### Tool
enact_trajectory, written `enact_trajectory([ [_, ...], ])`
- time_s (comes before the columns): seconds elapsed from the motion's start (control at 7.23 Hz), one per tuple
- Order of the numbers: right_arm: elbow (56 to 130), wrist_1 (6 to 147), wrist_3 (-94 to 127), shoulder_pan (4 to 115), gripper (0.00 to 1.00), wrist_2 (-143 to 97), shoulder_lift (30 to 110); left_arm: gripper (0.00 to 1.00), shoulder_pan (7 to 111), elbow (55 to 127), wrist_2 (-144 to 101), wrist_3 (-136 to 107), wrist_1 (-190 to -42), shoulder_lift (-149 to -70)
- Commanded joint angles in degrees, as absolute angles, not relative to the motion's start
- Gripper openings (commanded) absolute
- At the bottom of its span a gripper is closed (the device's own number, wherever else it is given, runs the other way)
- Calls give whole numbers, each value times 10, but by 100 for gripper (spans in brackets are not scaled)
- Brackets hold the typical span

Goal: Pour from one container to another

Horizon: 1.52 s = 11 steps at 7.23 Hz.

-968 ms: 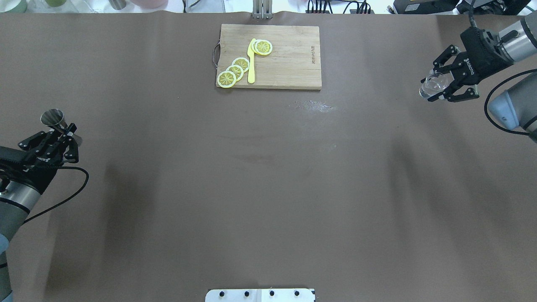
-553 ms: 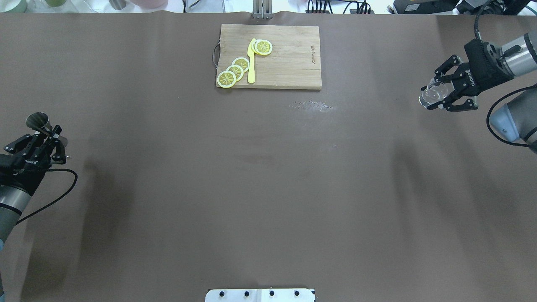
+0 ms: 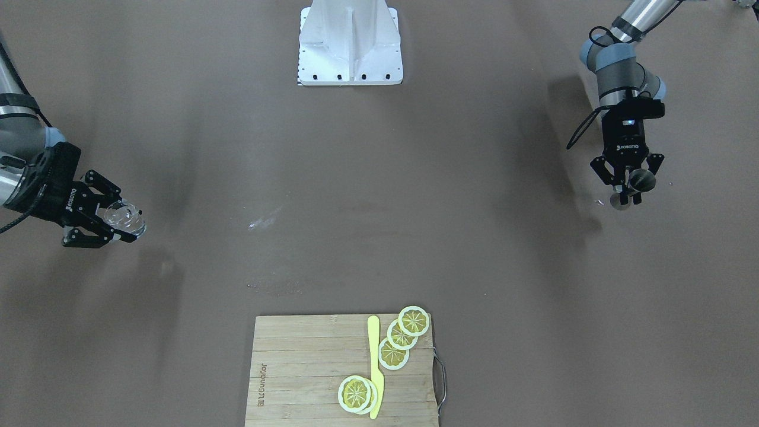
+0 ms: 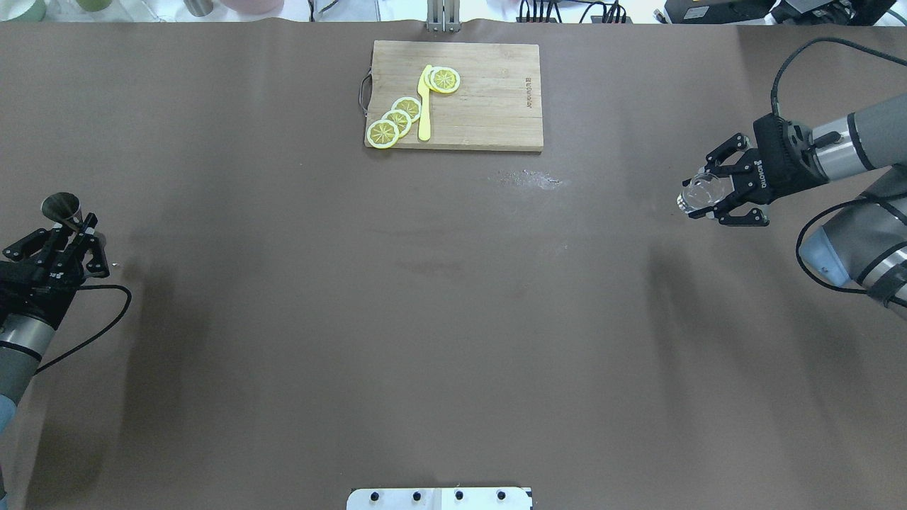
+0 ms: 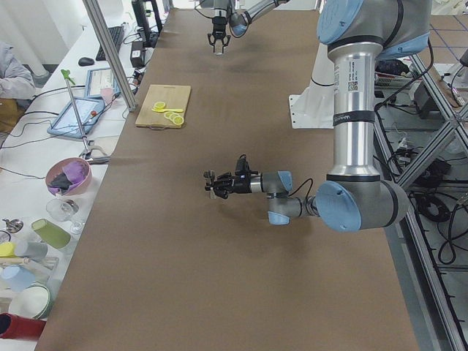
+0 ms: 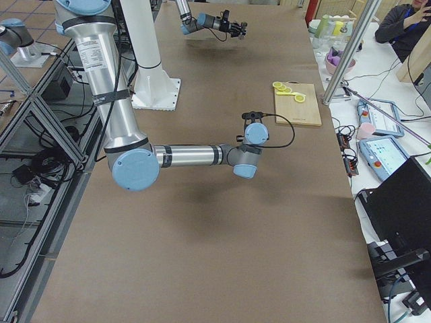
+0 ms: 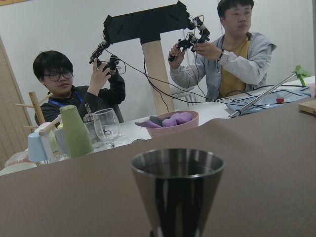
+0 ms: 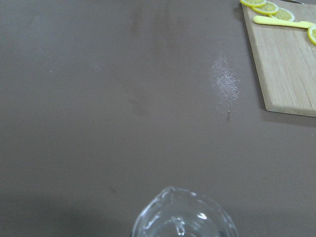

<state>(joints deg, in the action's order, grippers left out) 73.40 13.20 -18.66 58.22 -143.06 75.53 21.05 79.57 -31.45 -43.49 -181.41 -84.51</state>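
at table's (image 4: 297,333) left, wrist (image 4: 30,296) level, jigger (image 4: 61,207) upright

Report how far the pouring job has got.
Done: both containers are gripped. In hand: the left gripper holds the conical steel measuring cup at one end of the table, and the right gripper holds the small clear glass spouted cup at the other. Left: bring them together and pour; they are far apart now.

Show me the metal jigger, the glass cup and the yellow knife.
metal jigger (image 4: 59,206), overhead view, mouth of its upper cone.
glass cup (image 4: 700,191), overhead view, its clear body.
yellow knife (image 4: 424,113), overhead view, middle of its length.
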Motion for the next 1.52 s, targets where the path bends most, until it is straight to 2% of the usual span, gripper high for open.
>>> enact_trajectory([
  [0.0,738,71,-124,558,0,-1412,779,0,208,828,-297,-437,-1794,-845],
  [0.41,736,6,-87,537,0,-1412,809,0,192,853,-260,-439,-1745,-843],
  [0.69,735,-11,-63,513,0,-1392,809,0,180,870,-227,-464,-1661,-842],
  [0.97,725,-38,-46,490,0,-1363,809,0,171,891,-197,-603,-1559,-841],
  [1.38,725,-40,-43,466,0,-1338,813,0,163,894,-197,-692,-1558,-842],
])
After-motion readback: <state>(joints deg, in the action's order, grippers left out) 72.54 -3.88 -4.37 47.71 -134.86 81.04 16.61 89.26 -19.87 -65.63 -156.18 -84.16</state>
